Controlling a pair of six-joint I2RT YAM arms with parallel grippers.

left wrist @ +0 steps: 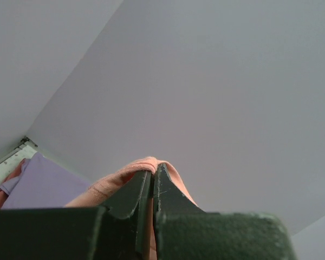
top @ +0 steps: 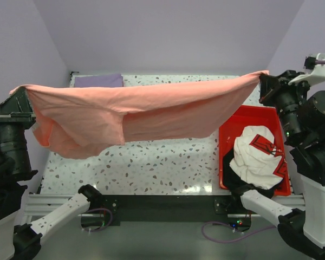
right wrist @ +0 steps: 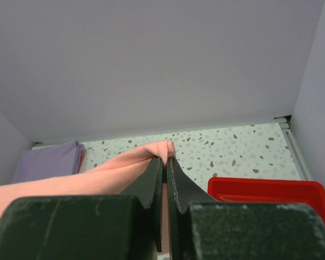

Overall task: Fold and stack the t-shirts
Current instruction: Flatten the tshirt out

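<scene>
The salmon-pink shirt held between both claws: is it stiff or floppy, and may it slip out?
Probably very floppy: the salmon-pink shirt sags between the left claw and right claw. Likely light: two small pinches carry it. It might slip, held only by edges.

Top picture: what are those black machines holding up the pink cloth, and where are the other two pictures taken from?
They are two robot arms bolted at the near edge of the table, each ending in a two-finger pincer. The top picture looks down from above and behind them; the other two come from cameras on the wrists, showing each pincer's dark fingers close up. The left pincer and right pincer are each shut on one end of a salmon shirt, stretching it in the air over the table. A folded purple shirt lies at the far edge. The red tray on the right holds a crumpled white shirt.
</scene>
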